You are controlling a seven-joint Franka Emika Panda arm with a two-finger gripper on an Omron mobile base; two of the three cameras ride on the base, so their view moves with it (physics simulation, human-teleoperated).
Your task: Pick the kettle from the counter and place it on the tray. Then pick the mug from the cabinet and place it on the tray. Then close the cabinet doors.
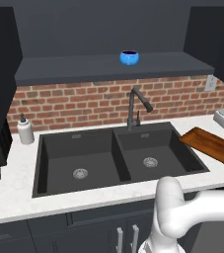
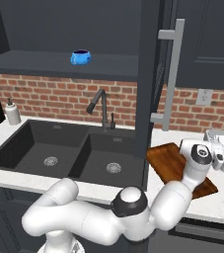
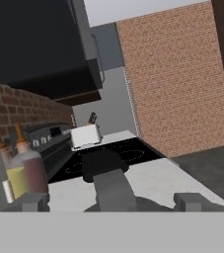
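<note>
The kettle (image 3: 102, 165) is sitting on the white counter (image 3: 158, 179), right at the edge of the black stovetop (image 3: 133, 154). In the hand view it's dead ahead of the gripper (image 3: 113, 201), with its grey handle pointing back toward the camera. The fingertips (image 3: 34, 200) are spread wide, one on each side of that handle, and they're holding nothing. I can't tell if they touch the kettle.

A white toaster (image 3: 86, 136) is on the far side of the stovetop, well beyond the kettle, and some sauce bottles (image 3: 27, 165) stand off to one side, labels too blurry to read.

The wooden tray (image 2: 170, 163) lies on the counter beside the double sink (image 1: 118, 158), partly under the arm. The blue mug (image 1: 129, 58) is on the cabinet (image 1: 108, 66) shelf above the faucet (image 1: 135, 106), with plenty of free shelf around it. One cabinet door (image 2: 150, 74) stands open, edge-on right above the tray, so that spot looks tight.
</note>
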